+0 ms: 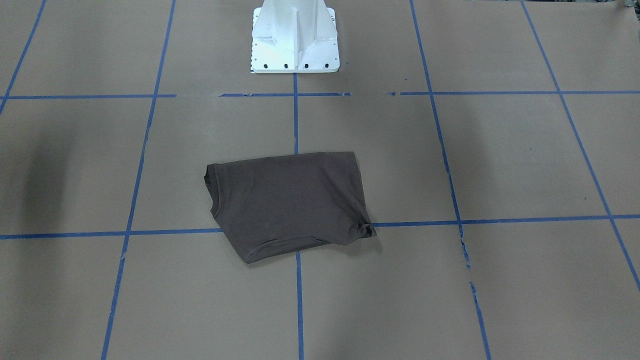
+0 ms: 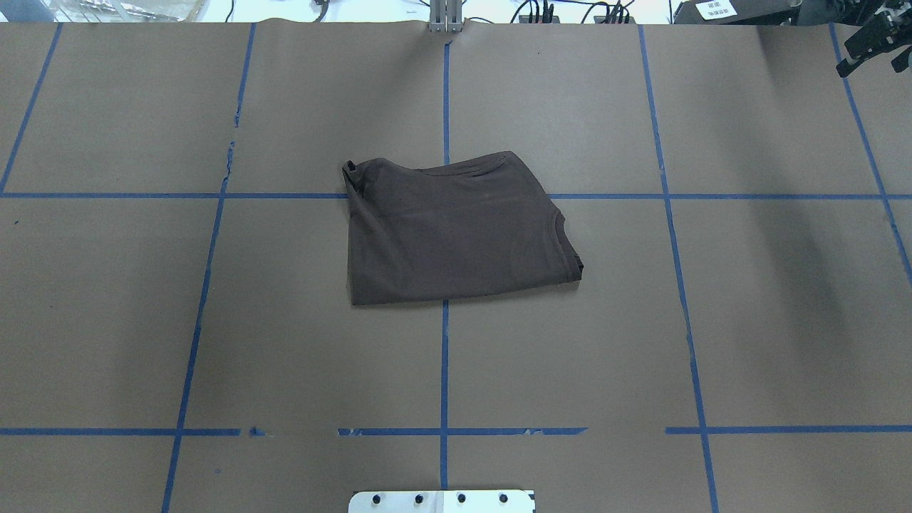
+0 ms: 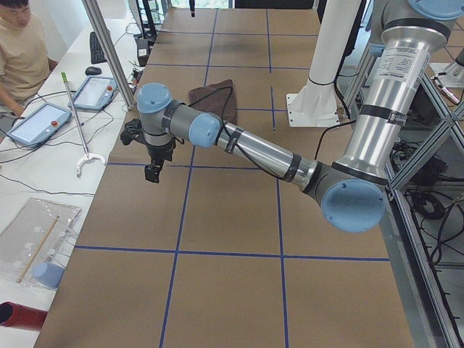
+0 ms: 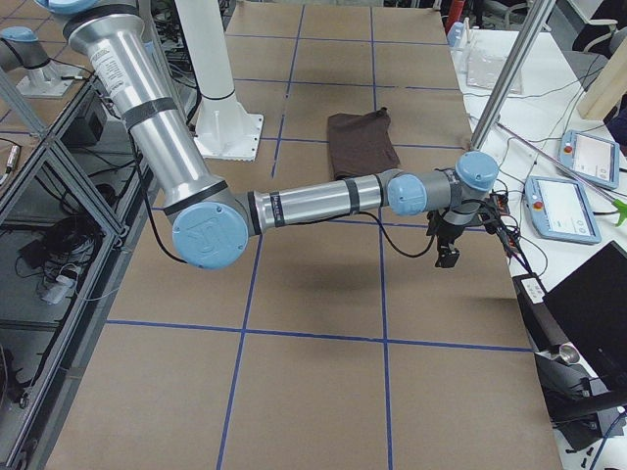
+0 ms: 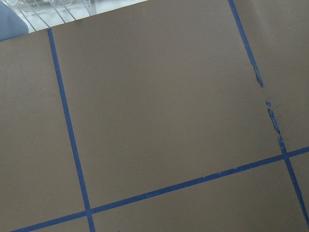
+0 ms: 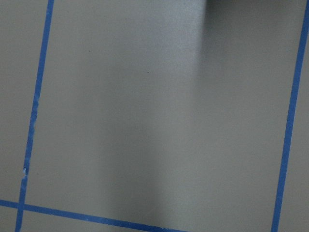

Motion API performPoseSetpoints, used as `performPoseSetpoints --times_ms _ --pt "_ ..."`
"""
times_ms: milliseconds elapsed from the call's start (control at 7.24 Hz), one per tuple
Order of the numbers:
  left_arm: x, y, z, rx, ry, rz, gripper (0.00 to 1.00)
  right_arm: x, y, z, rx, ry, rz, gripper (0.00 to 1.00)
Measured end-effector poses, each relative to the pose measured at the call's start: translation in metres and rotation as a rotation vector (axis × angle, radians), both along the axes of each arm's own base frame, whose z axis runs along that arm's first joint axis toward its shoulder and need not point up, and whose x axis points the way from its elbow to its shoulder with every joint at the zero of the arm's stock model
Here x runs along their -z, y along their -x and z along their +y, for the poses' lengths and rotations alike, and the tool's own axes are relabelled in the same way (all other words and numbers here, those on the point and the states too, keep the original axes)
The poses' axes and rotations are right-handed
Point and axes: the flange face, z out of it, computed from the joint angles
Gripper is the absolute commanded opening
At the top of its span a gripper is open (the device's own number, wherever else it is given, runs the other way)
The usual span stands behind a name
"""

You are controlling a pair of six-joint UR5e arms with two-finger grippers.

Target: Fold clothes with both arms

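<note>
Shirt: dark brown-grey cotton T-shirt (image 2: pixel 456 231), folded, mid-table across blue tape lines (image 2: pixel 445 356); lower layers hidden.
Left: black two-finger left gripper (image 3: pixel 152 172) over bare table, well apart from the shirt; opening unreadable.
Right: black two-finger right gripper (image 4: pixel 447 257), likewise apart; wide open.

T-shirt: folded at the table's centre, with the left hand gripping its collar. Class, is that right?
No. The T-shirt lies folded at the table's centre, but the left hand hangs apart from it over bare table, as the exterior left view shows.
</note>
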Motion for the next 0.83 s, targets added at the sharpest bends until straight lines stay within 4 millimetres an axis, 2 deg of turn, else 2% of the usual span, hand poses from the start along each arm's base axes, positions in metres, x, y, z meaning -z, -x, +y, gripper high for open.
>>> performPoseSetpoints --times_ms 552,828 --pt "0.001 -0.002 -0.003 -0.005 -0.042 0.003 1.00 -0.002 -0.006 0.024 -0.003 -0.045 0.030 1.00" --pt "0.003 -0.005 -0.006 -0.007 -0.062 0.006 1.00 0.003 -0.003 0.025 -0.002 -0.052 0.029 1.00"
